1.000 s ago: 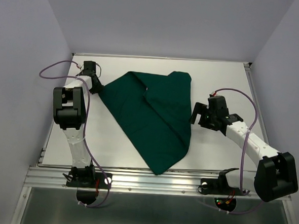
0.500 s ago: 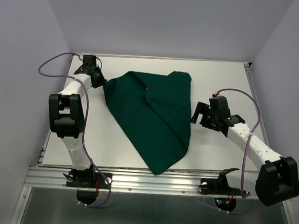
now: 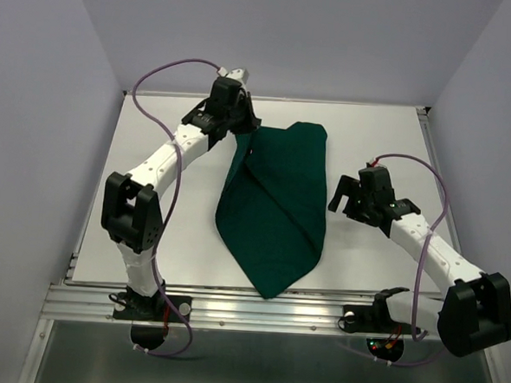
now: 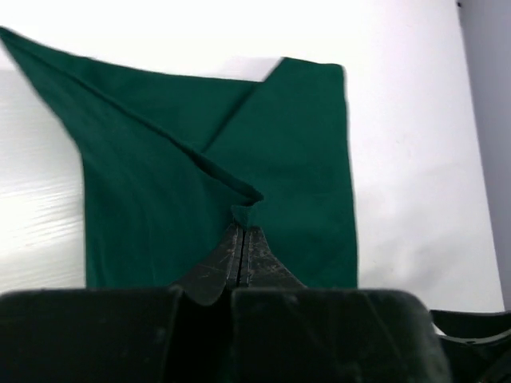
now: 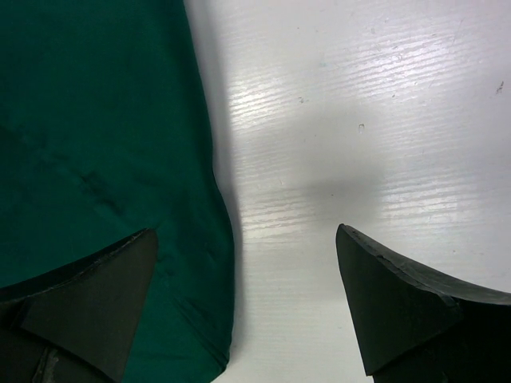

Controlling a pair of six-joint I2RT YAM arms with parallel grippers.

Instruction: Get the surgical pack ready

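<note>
The dark green cloth drape (image 3: 276,201) lies folded over itself on the white table (image 3: 380,138), a narrow wedge pointing at the near edge. My left gripper (image 3: 245,127) is shut on a corner of the drape (image 4: 247,212) and holds it above the drape's far left part; the cloth hangs folded below it (image 4: 160,199). My right gripper (image 3: 342,197) is open and empty, just right of the drape's right edge (image 5: 120,159), one finger over the cloth, the other over bare table. No tray, scissors, forceps or gauze show; whatever is inside the fold is hidden.
Grey walls stand on the left, back and right of the table. A metal rail (image 3: 257,311) runs along the near edge. The left arm (image 3: 166,156) stretches across the table's left half.
My left gripper has carried the drape's left corner from the far left up and to the right, over the cloth, folding the left flap inward. The right arm has barely moved.
</note>
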